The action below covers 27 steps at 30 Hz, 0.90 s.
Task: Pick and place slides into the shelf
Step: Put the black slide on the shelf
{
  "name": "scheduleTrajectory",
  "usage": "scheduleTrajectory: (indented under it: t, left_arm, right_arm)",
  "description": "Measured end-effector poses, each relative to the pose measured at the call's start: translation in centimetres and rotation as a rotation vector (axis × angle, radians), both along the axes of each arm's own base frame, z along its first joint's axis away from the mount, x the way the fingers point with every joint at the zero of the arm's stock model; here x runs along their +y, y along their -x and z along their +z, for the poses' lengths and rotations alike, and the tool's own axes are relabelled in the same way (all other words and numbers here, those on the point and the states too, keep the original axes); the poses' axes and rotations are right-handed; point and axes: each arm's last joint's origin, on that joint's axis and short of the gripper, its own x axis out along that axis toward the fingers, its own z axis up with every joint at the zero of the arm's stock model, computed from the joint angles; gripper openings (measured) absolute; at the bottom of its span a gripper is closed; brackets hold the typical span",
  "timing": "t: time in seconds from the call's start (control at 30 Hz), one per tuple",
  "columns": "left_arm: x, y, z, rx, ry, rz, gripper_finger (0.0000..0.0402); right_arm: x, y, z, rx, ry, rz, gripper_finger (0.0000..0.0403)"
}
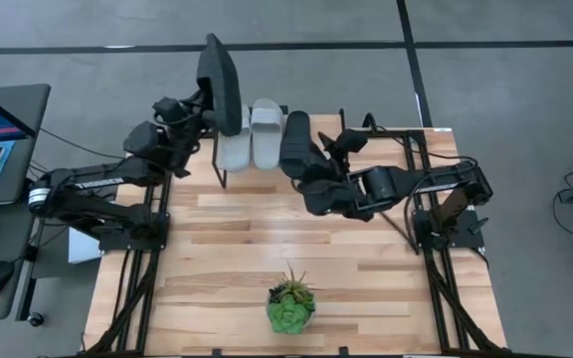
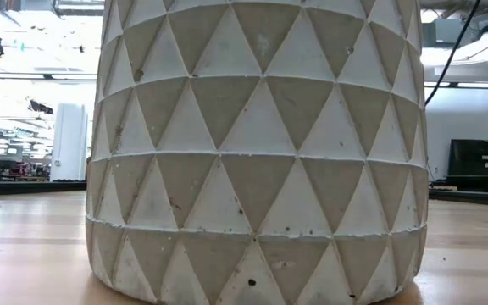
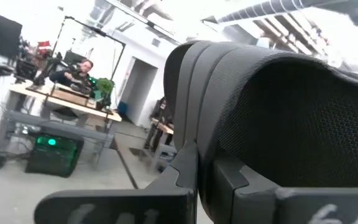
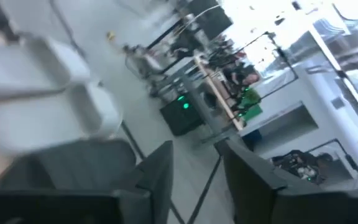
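Pot [image 2: 261, 152] fills low view | overhead — left claw [image 1: 210, 99] grips black slide [image 1: 222, 80]

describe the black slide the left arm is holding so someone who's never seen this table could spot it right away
Start at the shelf along the table's far edge, where two grey slides lie side by side. Just left of them, the left gripper holds a black slide up above the shelf's left end. Unlike the other black slide, which lies right of the grey pair at the right gripper, this one is lifted and stands on edge.
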Motion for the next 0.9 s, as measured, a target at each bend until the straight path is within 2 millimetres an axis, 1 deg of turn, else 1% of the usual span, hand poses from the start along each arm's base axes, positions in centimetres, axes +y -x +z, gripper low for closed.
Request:
scheduleTrajectory:
  t: [0.2,0.33,0.37,0.43,0.57,0.7,0.83,0.9]
  left_arm:
    - [0.0,-2.4,-0.8,0.092,-0.022,0.006,0.0000]
    - [0.0,-3.3,-0.3,0.134,-0.073,-0.029,0.0000]
    - [0.0,-3.5,-0.1,0.138,-0.086,-0.041,0.0000]
    - [-0.1,-3.5,0.2,0.154,-0.117,-0.065,0.0000]
    - [-0.2,-3.6,0.6,0.151,-0.164,-0.123,0.0000]
    - [-0.3,-3.7,0.6,0.163,-0.193,-0.167,0.0000]
    - [-0.4,-3.8,0.7,0.109,-0.181,-0.226,0.0000]
    - [-0.4,-3.8,0.7,0.084,-0.171,-0.246,0.0000]
  right_arm:
    - [0.5,-1.5,2.4,-0.206,0.001,0.016,0.0195]
    - [1.6,-1.9,4.2,-0.340,-0.009,0.062,0.0232]
    - [1.8,-2.1,4.3,-0.370,-0.017,0.078,0.0238]
    - [2.3,-3.0,4.3,-0.435,-0.038,0.110,0.0246]
    - [3.3,-4.2,3.5,-0.476,-0.051,0.143,0.0249]
    - [4.5,-5.0,2.8,-0.447,-0.024,0.152,0.0249]
    - [5.7,-5.8,2.1,-0.388,0.020,0.178,0.0249]
    - [5.8,-6.1,1.9,-0.373,0.037,0.181,0.0249]
